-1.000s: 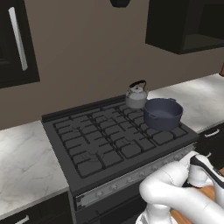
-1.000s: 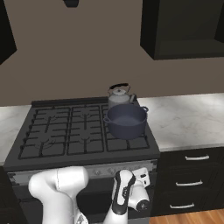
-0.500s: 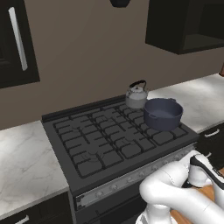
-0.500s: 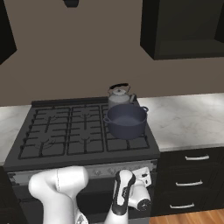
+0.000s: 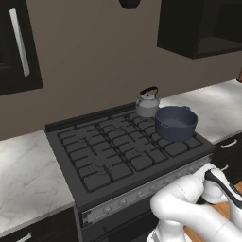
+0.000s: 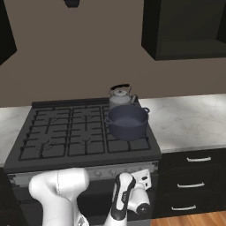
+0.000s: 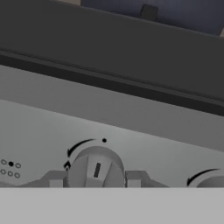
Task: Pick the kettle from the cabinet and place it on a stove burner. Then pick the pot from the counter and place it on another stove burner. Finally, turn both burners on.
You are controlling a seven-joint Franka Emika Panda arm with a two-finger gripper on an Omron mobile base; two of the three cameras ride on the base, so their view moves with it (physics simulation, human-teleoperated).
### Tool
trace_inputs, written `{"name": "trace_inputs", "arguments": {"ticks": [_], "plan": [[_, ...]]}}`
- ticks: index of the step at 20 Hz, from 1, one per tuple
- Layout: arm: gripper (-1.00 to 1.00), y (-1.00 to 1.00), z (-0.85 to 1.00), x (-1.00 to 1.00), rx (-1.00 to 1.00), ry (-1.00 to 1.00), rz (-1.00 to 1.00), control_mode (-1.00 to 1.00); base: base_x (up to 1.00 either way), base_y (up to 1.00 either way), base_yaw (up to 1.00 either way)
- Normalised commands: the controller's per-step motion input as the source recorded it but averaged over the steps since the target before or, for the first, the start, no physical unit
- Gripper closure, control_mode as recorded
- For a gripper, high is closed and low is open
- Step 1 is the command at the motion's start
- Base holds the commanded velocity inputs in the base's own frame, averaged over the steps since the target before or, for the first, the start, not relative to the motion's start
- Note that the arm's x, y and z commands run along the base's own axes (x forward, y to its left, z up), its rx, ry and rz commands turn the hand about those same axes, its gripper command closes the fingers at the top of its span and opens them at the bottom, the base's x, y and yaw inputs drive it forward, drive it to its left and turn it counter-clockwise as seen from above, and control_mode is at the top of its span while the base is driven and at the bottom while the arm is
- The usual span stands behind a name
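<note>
Already parked on the range (image 5: 94, 156) at its far right corner, kettle (image 5: 147, 103) on the back burner against the wall, handle arched upward and spout aimed right toward the counter (image 6: 190, 121). Just in front, and touching or nearly so, sat the pot (image 5: 176, 123) on the next burner, upright, mouth open to the ceiling, its two loop handles lined up roughly side to side along the stove front. Both set down that way presumably so each vessel covered its own grate, leaving only the lighting step. Lower and to the right, reached down to the silver control panel (image 7: 131, 131) below the grates, gripper (image 7: 94, 180) squared up to a round knob (image 7: 96, 170), one finger tip just beside each flank of it. Knob's pointer mark stood close to upright, tilted slightly right, short of the dot above it, so judged not yet turned. Jaws partway closed around the knob; could not tell whether pads actually pressed on it. Farther right, edge of a second knob (image 7: 210, 179) at the frame's side, likely the other burner's control.
</note>
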Motion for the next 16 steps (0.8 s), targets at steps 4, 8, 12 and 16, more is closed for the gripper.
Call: {"name": "trace_inputs", "arguments": {"ticks": [4, 8, 12, 16], "plan": [[1.00, 0.23, 0.00, -0.07, 0.00, -0.07, -0.03, -1.00, 0.00, 0.00, 0.00], [1.00, 0.08, 0.00, 0.00, 0.00, -0.01, -0.01, -1.00, 0.00, 0.00, 0.00], [1.00, 0.00, 0.00, 0.00, -0.02, 0.00, 0.00, -1.00, 0.00, 0.00, 0.00], [1.00, 0.00, 0.00, 0.00, -0.09, 0.00, 0.00, -1.00, 0.00, 0.00, 0.00]]}}
